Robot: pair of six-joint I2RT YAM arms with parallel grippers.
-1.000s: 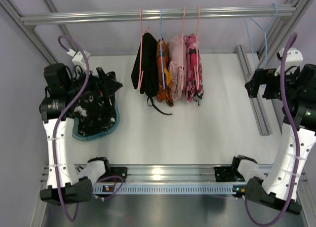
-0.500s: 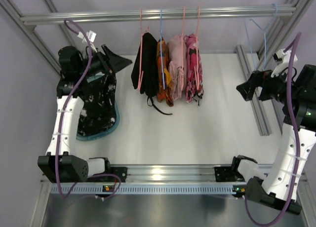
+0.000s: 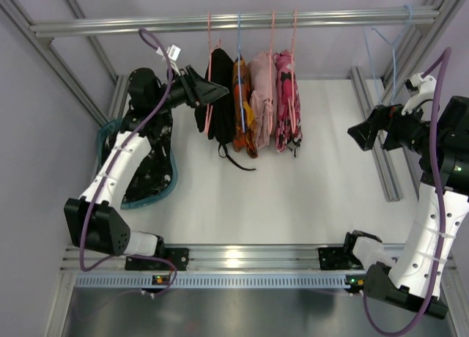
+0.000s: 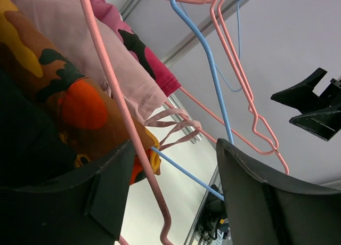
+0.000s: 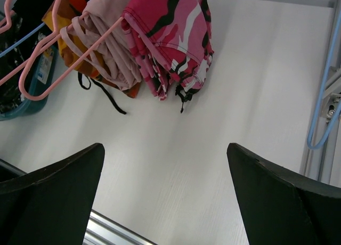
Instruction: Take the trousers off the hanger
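Evidently one pair is done: the speckled trousers (image 3: pixel 155 172) lie in a teal tub (image 3: pixel 150 201) at nine o'clock, while the plain black trousers (image 3: pixel 221 106) hang on the leftmost pink hanger (image 4: pixel 108 69) near twelve. Left jaws, partly open and gripping nothing, straddle that hanger's wire, likely to pinch the cloth; right jaws hover wide open, empty, at three o'clock.

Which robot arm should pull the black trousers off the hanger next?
Left. The left pincer is right beside the black trousers hanging from the rail, with the pink hanger wire between its open jaws. The right pincer hangs far off to the right.
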